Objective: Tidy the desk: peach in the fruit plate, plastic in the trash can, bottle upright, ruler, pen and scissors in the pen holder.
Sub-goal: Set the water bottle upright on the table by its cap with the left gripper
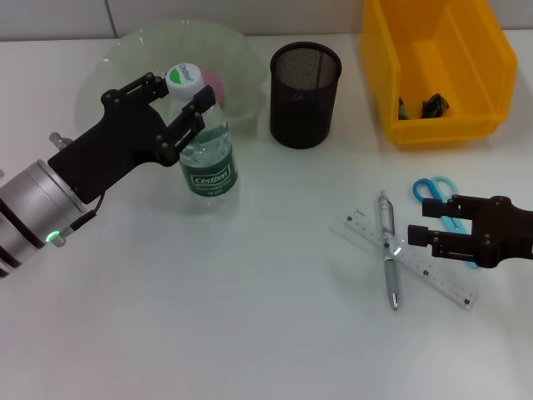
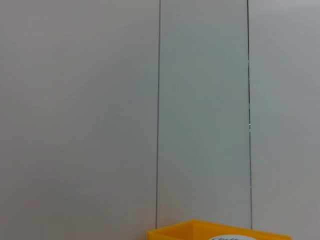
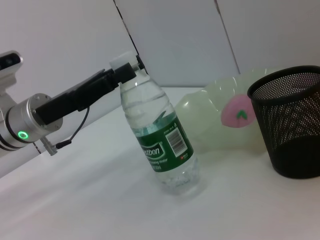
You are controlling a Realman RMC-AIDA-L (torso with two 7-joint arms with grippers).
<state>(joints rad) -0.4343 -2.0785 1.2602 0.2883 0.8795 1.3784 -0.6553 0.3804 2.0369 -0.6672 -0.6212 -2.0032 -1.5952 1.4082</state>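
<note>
clear bottle (image 1: 206, 154), green label, white cap, leaning slightly.

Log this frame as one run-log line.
left gripper: at bottle neck, bottle tilted | right gripper: open over scissors | peach: in plate | pen, ruler: on desk

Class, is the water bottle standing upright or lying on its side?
Nearly upright: the water bottle rests base-down on the table, leaning slightly, cap up, its neck between the left gripper fingers.
</note>
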